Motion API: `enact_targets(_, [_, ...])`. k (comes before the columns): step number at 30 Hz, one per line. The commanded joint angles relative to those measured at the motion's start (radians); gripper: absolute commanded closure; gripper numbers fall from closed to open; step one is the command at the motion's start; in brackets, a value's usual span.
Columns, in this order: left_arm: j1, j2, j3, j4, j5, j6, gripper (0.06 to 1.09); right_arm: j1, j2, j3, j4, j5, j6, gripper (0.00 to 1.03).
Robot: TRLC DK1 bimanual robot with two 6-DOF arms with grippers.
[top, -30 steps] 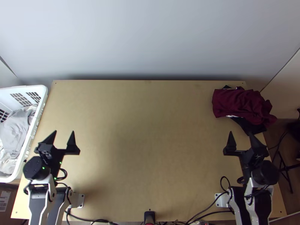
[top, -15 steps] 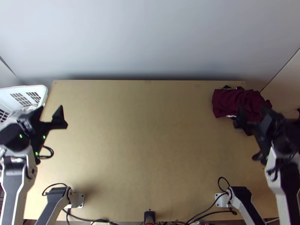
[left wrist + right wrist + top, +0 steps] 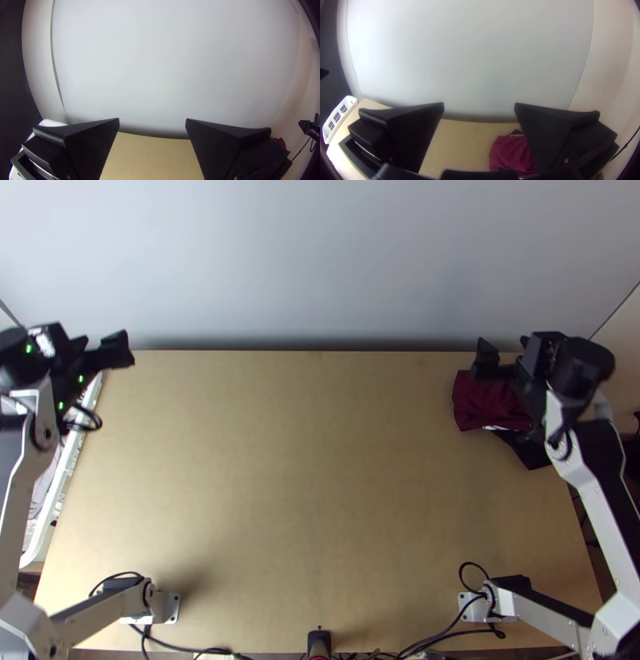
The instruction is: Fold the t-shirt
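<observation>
At the far left my left gripper [image 3: 102, 352] hangs over the basket's far end; in the left wrist view the same gripper [image 3: 152, 123] is open, nothing between its fingers. My right gripper [image 3: 506, 358] hangs above the dark red cloth [image 3: 480, 402] at the table's far right corner, covering part of it. Spread wide, the right gripper [image 3: 479, 106] holds nothing in the right wrist view, where the bunched red cloth [image 3: 508, 153] lies low behind one finger. Black cloth [image 3: 524, 450] sticks out from under the red one.
A white basket [image 3: 66, 480] with grey and white cloth stands along the table's left edge. The wooden table [image 3: 312, 484] stretches between the arms, with a pale wall behind it. Cables run along the near edge.
Both arms have moved up the picture, away from their bases. The left gripper went from beside the basket to its far end, the right one from near the table's right side to above the red cloth.
</observation>
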Motion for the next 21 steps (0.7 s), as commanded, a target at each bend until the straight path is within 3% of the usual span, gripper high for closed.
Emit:
enact_targets(1, [-0.007,0.207,0.184,-0.041,-0.003,0.026,0.12,0.036,0.137,0.131,0.0,0.034,-0.007,0.05])
enact_targets(11, [0.048,0.241,0.152,-0.04,-0.023,0.022,0.12,0.089,0.151,0.15,-0.006,0.071,-0.008,0.05])
enact_targets(21, [0.349,0.345,0.141,-0.032,-0.023,0.078,0.12,0.208,0.158,0.148,-0.058,0.105,-0.002,0.05])
